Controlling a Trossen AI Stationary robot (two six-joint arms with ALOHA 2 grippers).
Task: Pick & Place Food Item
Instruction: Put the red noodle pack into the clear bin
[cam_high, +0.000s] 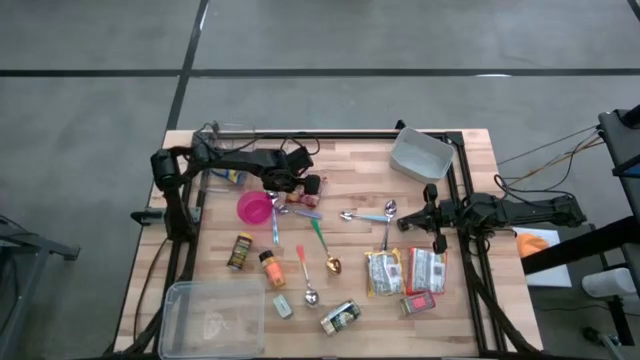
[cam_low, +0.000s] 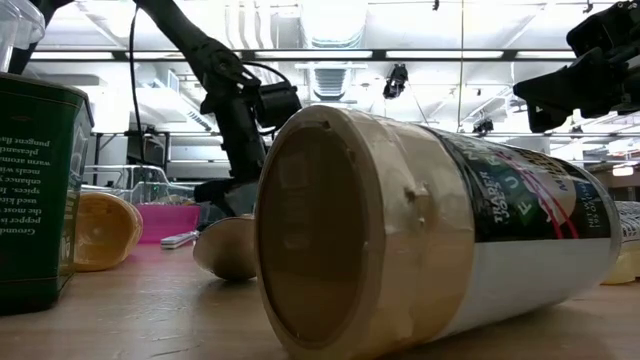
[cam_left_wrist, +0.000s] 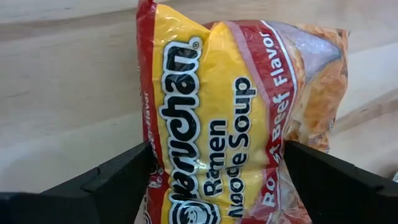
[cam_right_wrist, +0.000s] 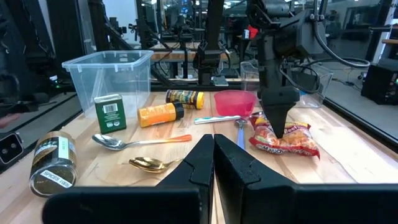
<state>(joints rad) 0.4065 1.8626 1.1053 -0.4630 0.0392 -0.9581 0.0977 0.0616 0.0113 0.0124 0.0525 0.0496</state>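
Wooden bench (cam_high: 300, 300), cluttered with spoons, spice jars and packets. Left claw (cam_left_wrist: 217, 163) is down over the Maruchan ramen noodle soup packet (cam_left_wrist: 230, 118), fingers (cam_left_wrist: 118, 180) spread on either side of it; contact appears light, possibly none. Packet lies flat beside the pink bowl (cam_right_wrist: 235, 99), in the bench's back half, a little left of the middle. Right claw (cam_right_wrist: 214, 155) pressed together, parked at the right side, holding nothing.

high: straight down on whole light wooden table (cam_high: 330, 230) | low: table level, close behind a fallen tan-lidded jar (cam_low: 420, 235) | left wrist: tight on yellow-red ramen packet (cam_left_wrist: 230, 118) | right wrist: level across table, shares that packet (cam_right_wrist: 284, 138)
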